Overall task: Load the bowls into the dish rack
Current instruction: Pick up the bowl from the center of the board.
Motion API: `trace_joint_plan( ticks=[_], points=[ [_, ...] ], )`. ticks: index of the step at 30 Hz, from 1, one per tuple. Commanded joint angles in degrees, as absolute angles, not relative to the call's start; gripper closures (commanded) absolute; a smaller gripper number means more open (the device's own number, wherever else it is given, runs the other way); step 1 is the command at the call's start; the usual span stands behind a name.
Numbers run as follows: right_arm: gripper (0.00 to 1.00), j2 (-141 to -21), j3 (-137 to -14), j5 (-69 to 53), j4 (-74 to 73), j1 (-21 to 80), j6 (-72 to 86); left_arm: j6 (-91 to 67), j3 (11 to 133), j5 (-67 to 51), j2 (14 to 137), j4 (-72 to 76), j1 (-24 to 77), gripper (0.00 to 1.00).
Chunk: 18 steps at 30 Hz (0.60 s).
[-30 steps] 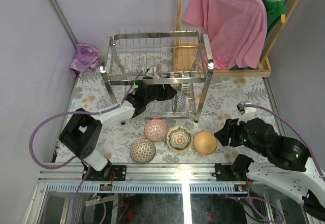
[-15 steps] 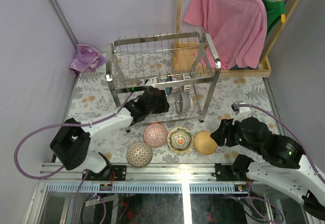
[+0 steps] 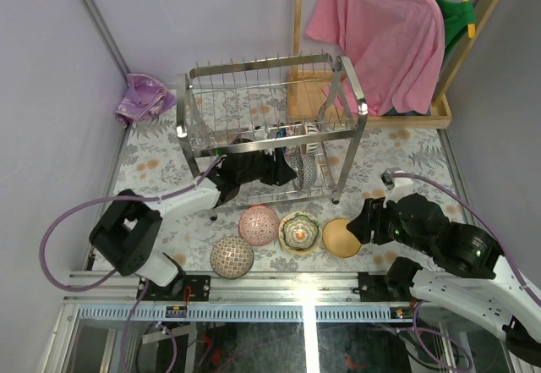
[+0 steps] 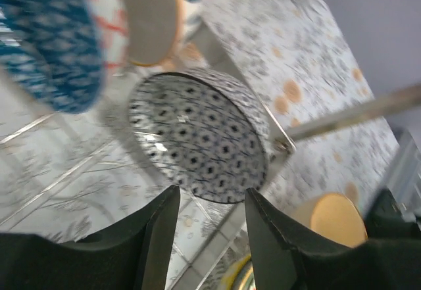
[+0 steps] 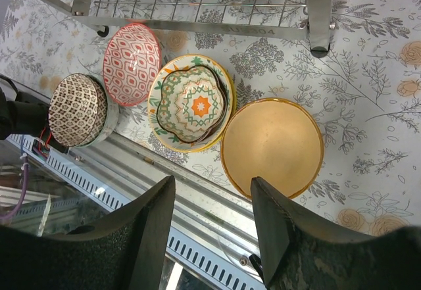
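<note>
Left tool [image 4: 212,201], released, faces the patterned bowl [image 4: 197,142]; right tool [image 5: 214,185], spread empty, has neared yellow bowl [image 5: 272,146].

Left gripper [image 4: 212,194]: both black fingers [image 4: 148,237] come in from the bottom edge, jaws apart, nothing clamped between them. Just ahead of the tips: round black-and-white patterned ceramic bowl [image 4: 197,135], standing on edge, its lower edge dipping slightly into the gap; no visible contact with either finger. Ahead-left: blue patterned bowl [image 4: 46,40], blurred. Next to it, straight ahead: cream bowl with orange rim [image 4: 148,14]. All three sit over the thin steel wires of the rack floor [image 4: 66,178]. Right of the tool: chrome bar [image 4: 355,112] over the floral tablecloth [image 4: 316,47]; plain orange-yellow bowl [image 4: 335,217] beside the right finger.
</note>
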State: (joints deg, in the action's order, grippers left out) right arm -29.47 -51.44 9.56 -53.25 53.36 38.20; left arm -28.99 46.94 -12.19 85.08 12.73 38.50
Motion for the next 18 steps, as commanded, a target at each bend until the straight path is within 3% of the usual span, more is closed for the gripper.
trace_joint_plan(
  ticks=[1, 6, 13, 18],
  points=[
    [0.43, -30.3, -51.4, 5.8, -52.7, 53.5, 36.9, -30.8, 48.4, -40.3, 90.0, 12.7, 39.0, 0.57],
    [0.43, -30.3, -50.8, 5.7, -52.5, 53.4, 37.1, -32.6, 48.2, -43.0, 90.2, 15.2, 43.0, 0.57],
    [0.43, -29.6, -50.0, 5.6, -52.2, 53.5, 37.6, -31.9, 49.7, -30.5, 84.3, 4.6, 47.5, 0.55],
    [0.43, -29.2, -50.3, 5.8, -52.4, 53.5, 37.7, -33.4, 50.7, -21.3, 79.7, -4.6, 52.5, 0.48]
  ],
)
